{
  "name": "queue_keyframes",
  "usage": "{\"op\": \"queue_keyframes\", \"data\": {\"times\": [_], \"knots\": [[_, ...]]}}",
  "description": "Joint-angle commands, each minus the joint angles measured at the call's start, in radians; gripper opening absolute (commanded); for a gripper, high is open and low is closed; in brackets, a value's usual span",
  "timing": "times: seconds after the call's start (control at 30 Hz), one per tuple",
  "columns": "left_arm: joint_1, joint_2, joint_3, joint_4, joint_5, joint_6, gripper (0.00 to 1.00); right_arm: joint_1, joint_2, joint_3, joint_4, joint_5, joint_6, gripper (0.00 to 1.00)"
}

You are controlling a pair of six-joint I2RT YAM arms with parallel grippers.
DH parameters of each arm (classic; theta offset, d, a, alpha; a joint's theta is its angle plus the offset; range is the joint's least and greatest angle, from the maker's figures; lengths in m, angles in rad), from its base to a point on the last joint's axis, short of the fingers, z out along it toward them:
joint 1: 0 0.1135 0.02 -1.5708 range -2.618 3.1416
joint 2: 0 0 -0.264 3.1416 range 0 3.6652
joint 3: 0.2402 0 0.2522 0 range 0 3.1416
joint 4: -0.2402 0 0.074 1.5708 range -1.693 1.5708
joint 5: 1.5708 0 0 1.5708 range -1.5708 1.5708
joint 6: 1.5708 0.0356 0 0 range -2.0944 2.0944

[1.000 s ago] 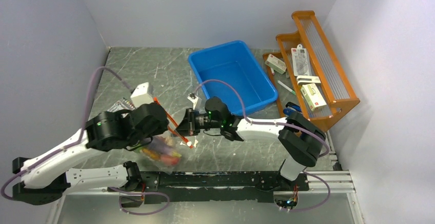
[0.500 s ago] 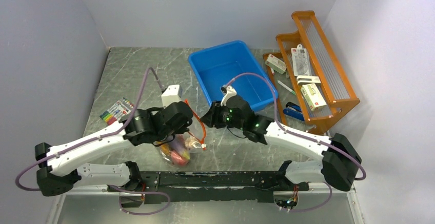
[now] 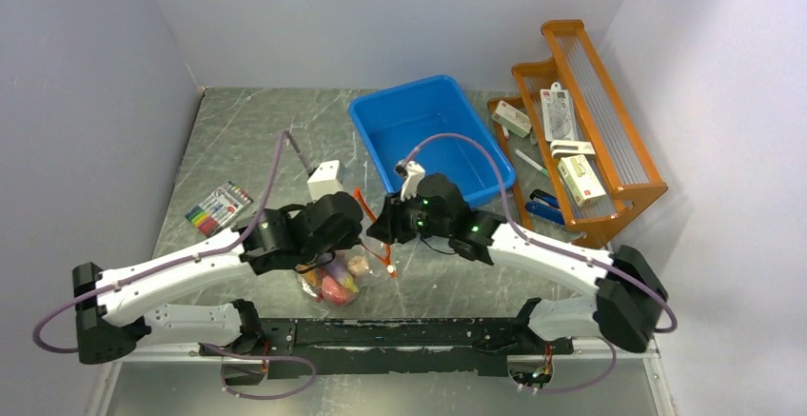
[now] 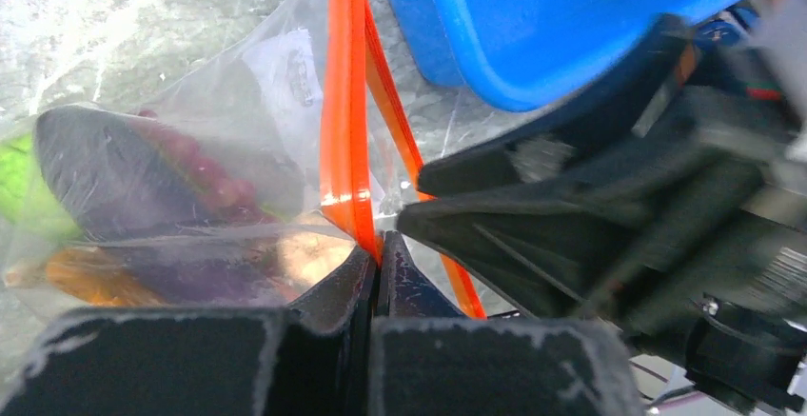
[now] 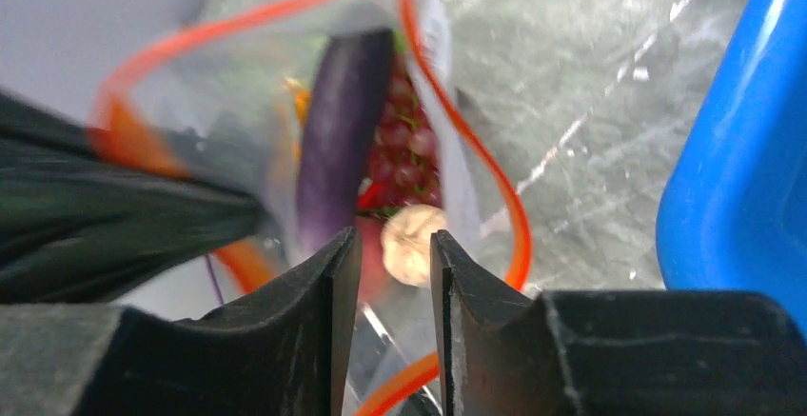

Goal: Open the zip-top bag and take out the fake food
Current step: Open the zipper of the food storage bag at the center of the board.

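Clear plastic zip-top bag (image 3: 335, 273), near edge of table (image 3: 266, 130): mouth open; left gripper (image 4: 378, 249) clamped on orange zip strip (image 4: 343, 102); right gripper (image 5: 390, 254) narrowly parted, empty, above mouth; fake food (image 5: 341, 140) inside, removal pending.

Against the frame a second back, we log the left arm (image 3: 181, 268) swung down and to the right, dragging the zip-top bag (image 3: 333, 281) along the bench (image 3: 247, 140) toward its middle. The marker pack (image 3: 217, 207), mostly covered by that arm then, now lies in plain view. The right arm (image 3: 542, 249) has unfolded, elbow pushed out right. The right claw (image 5: 391, 245), closed at the orange zip strip (image 3: 373, 235) before, has parted and sits over the bag's mouth, which now gapes as a loop.
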Motion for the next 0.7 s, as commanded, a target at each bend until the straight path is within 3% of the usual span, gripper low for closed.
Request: {"op": "queue_keyframes", "data": {"times": [0.0,0.33,0.53,0.67], "knots": [[-0.001,-0.091,-0.069,0.104,0.029,0.004,0.07,-0.002,0.097,0.044,-0.065,-0.064,-0.003,0.37],[-0.001,-0.175,-0.075,-0.022,0.014,-0.057,0.07,-0.012,0.061,0.066,-0.165,0.055,-0.047,0.51],[-0.001,-0.208,-0.126,0.09,0.059,-0.008,0.07,-0.021,0.096,0.032,0.041,-0.315,-0.038,0.43],[-0.001,-0.169,-0.105,0.073,0.061,-0.014,0.07,0.008,0.107,0.032,0.135,-0.373,-0.02,0.3]]}}
